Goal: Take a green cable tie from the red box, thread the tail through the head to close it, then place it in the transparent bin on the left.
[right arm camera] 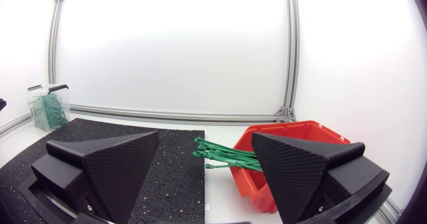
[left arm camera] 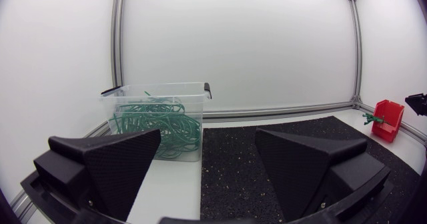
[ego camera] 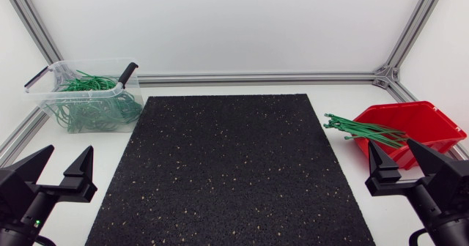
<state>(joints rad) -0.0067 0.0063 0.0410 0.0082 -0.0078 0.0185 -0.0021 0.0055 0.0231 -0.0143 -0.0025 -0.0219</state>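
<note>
a white counter point(ego camera: 106, 143) carries a black rubber mat point(ego camera: 234, 165) flecked with pale specks, which lies flat across its middle. a transparent bin point(ego camera: 88, 99) stands on the bare counter just beyond the mat's far left corner. a red box point(ego camera: 432, 125) sits on the counter near the mat's right edge.

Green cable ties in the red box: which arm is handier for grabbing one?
Right arm: it rests beside the red plastic box of thin green cable ties, jaws open; the left arm sits across the black mat.
</note>
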